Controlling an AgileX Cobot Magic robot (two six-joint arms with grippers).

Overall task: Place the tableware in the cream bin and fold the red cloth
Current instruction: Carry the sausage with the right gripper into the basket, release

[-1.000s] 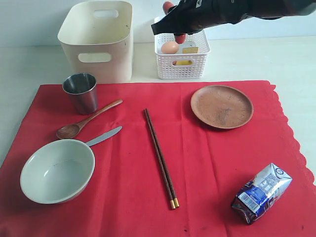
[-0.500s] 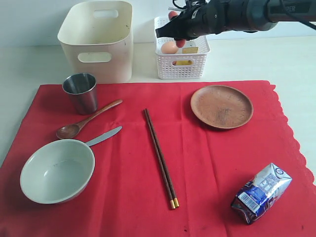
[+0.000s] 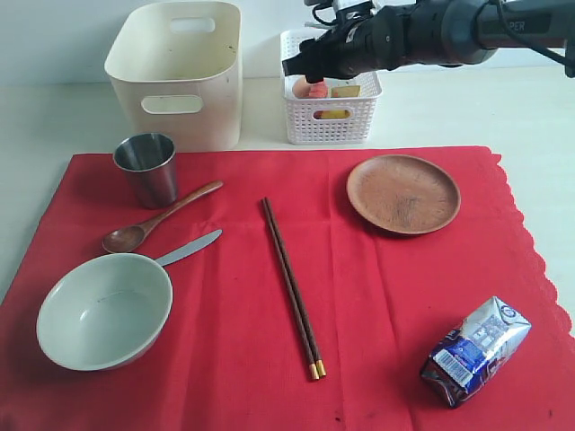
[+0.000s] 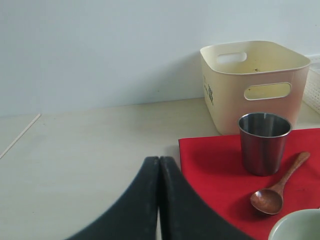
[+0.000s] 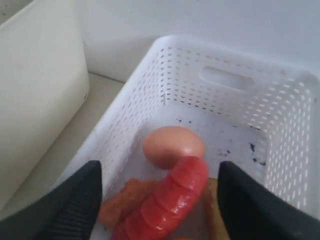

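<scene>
Jaws of right gripper [image 5: 159,167] gape empty over one egg [image 5: 171,144], one sausage [image 5: 172,197]; left gripper [image 4: 159,161] closed.

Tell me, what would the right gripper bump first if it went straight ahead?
The right gripper would likely hit the red sausage first, lying in the white basket by the egg; depth is unclear.

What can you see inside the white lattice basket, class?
An egg, a red sausage next to it, an orange piece and something yellow. Anything beneath them is covered.
</scene>
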